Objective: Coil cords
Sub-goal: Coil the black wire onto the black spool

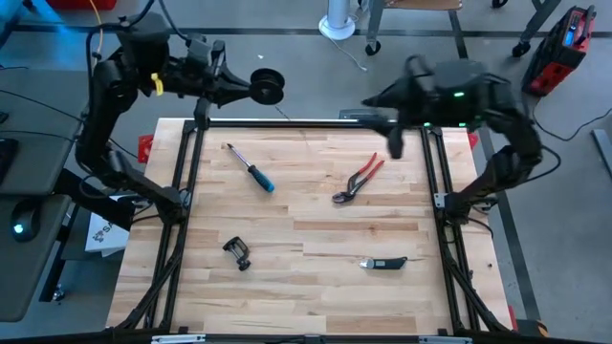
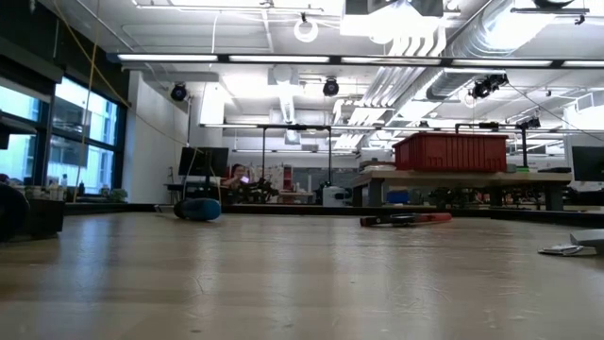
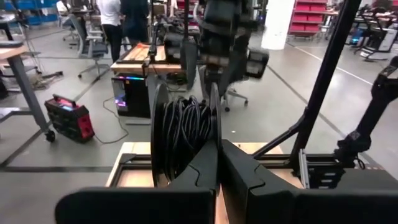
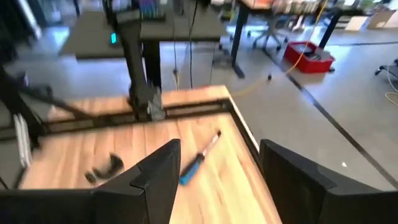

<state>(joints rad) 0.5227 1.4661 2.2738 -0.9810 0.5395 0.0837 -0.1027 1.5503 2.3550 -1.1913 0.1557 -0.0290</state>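
Reel (image 1: pixel 267 86) clamped in left gripper (image 3: pixel 217 158) beyond table (image 1: pixel 316 287) far edge | right gripper (image 4: pixel 217 180) open, empty | step: winding cord | next: likely feed cord

My arms are matte black, chunky jointed links. Left arm (image 1: pixel 115 96) has a yellow tag behind its pincer; right arm (image 1: pixel 478 96) shows a green LED behind its pincer. Fingers (image 4: pixel 155 174) are black angular wedges.

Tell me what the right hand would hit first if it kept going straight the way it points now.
Probably the blue-handled screwdriver. In its wrist view the open right hand points down across the table, and the screwdriver lies between the fingers' lines. Depth is unclear, so it could meet bare wood first.
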